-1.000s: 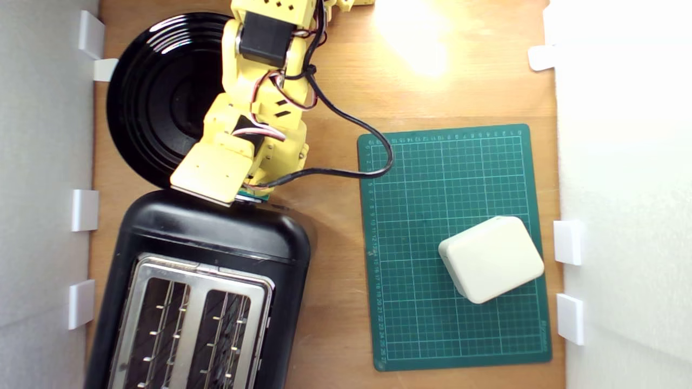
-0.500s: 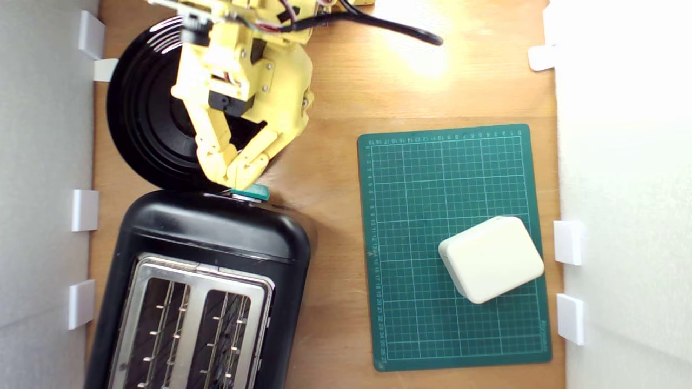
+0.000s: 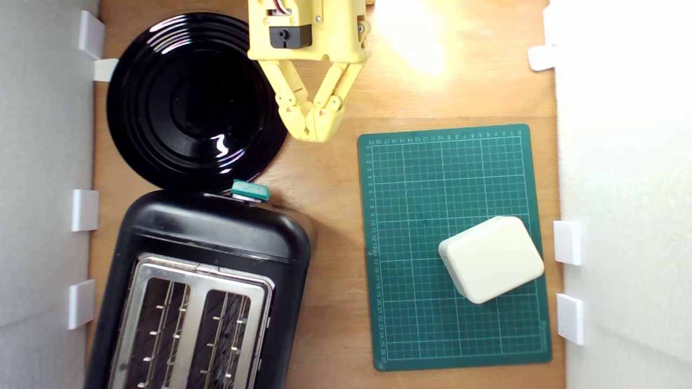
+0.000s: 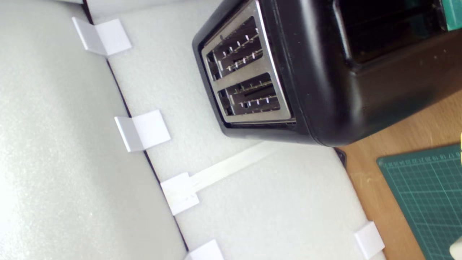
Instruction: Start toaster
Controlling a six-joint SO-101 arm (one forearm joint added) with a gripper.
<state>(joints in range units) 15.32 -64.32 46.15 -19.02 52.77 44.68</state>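
Observation:
The glossy black two-slot toaster with its silver top frame fills the lower part of the exterior view's left. Its small teal lever sticks out of the end wall that faces the arm. My yellow gripper hangs over bare wood between the black plate and the green mat, well away from the lever, fingertips together and nothing held. The wrist view shows the toaster from the side, both slots holding nothing, and a sliver of the teal lever at the frame's edge. The gripper's fingers are out of the wrist view.
A round black ribbed plate lies beyond the toaster at the exterior view's upper left. A green cutting mat carries a cream rounded block on the exterior view's right. White foam walls with white clips edge the wooden table.
The arm has lifted off the toaster's lever and swung back towards the exterior view's upper middle. The lever, covered a second ago, now shows fully. The fingertips have stayed together.

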